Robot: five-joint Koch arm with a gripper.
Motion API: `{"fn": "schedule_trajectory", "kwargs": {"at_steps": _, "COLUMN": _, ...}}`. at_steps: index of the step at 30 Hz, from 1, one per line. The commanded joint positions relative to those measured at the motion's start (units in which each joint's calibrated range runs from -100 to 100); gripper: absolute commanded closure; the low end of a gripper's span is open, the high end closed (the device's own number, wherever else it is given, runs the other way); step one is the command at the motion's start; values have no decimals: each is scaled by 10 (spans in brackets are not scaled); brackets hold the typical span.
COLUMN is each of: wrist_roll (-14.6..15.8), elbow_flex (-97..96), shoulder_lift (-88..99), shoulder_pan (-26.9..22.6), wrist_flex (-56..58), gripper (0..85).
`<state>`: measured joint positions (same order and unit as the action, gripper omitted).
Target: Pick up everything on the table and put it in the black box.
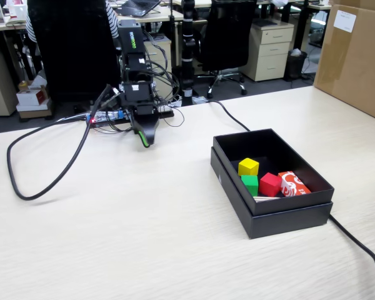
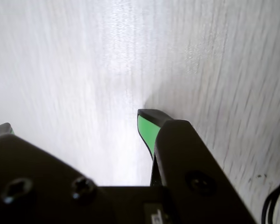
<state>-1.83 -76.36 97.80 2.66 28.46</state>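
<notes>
Yellow cube (image 1: pixel 248 166) already lies in the black box (image 1: pixel 281 217) at frame right, beside green and red cubes. My end effector (image 1: pixel 142 139), upper left of centre, hangs empty above the bare counter (image 1: pixel 112 237), jaws apart. I judge nothing remains; next, rest.

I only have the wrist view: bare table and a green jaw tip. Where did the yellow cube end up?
Observer: In the fixed view, the yellow cube sits inside the black box.
Operator: Anything else in there?
Observer: A green cube and a red cube in front of it, plus a red-and-white item on the right.
Operator: Where is my gripper relative to the box?
Observer: The gripper points down at the table, left of the box, near the arm's base.
Operator: Holding anything?
Observer: Nothing shows between the jaws.
</notes>
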Motion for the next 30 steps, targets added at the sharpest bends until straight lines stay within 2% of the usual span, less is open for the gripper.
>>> {"fn": "schedule_trajectory", "kwargs": {"at_steps": 1, "wrist_roll": -5, "elbow_flex": -30, "shoulder_lift": 9, "shoulder_pan": 1, "wrist_flex": -104, "gripper": 335}}
{"fn": "schedule_trajectory", "kwargs": {"at_steps": 4, "wrist_roll": -15, "elbow_flex": -98, "shoulder_lift": 8, "shoulder_pan": 1, "wrist_flex": -182, "gripper": 339}}
{"fn": "schedule_trajectory", "kwargs": {"at_steps": 11, "wrist_roll": -20, "elbow_flex": -191, "shoulder_lift": 8, "shoulder_pan": 0, "wrist_flex": -272, "gripper": 348}}
{"fn": "schedule_trajectory", "kwargs": {"at_steps": 30, "wrist_roll": -19, "elbow_flex": -197, "shoulder_lift": 8, "shoulder_pan": 0, "wrist_flex": -283, "gripper": 358}}
